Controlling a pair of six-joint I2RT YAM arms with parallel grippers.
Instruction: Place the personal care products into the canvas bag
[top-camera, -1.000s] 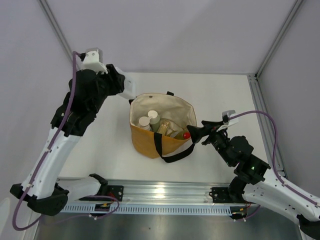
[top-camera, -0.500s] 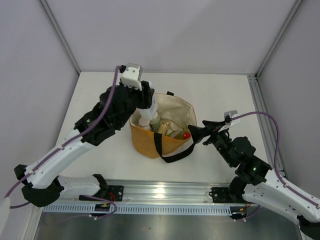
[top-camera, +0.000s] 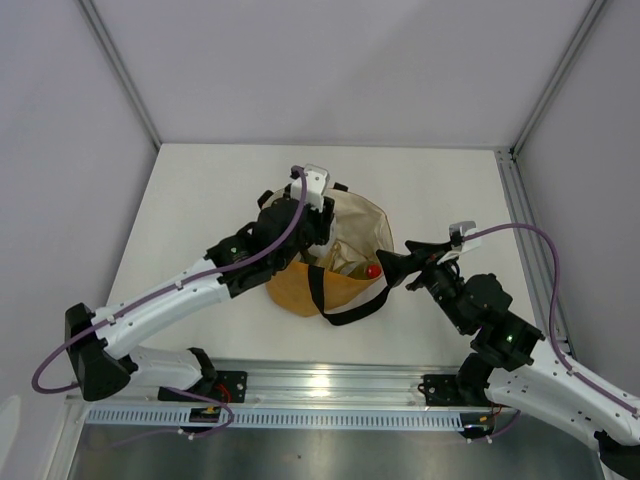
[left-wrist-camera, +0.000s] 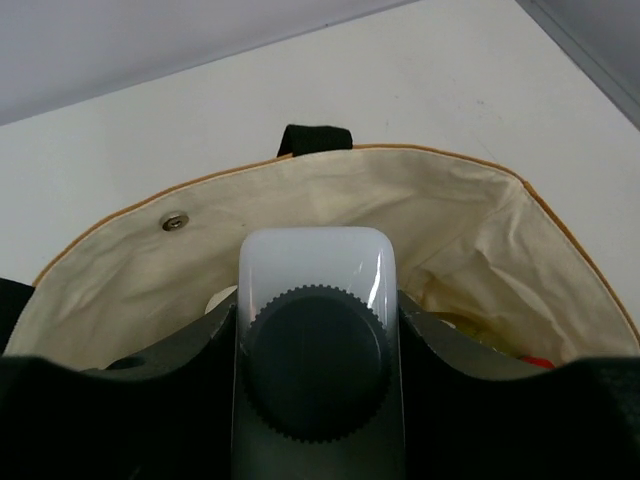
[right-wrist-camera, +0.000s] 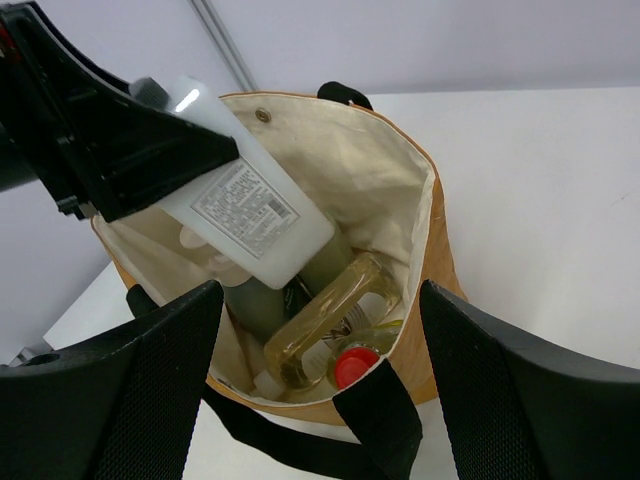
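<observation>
Over the open mouth of the canvas bag (top-camera: 372, 212), the left gripper (top-camera: 308, 228) clamps the white square bottle (right-wrist-camera: 247, 212) slanted base-down, apparently to drop it inside, while the right gripper (top-camera: 390, 266), its jaws spread wide, sits at the bag's right rim.

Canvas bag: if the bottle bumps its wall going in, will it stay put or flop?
Likely soft: the canvas bag has creased lining, so its wall should give to the white square bottle. Probably won't tip: the red-capped bottle and others already weigh its bottom.
</observation>
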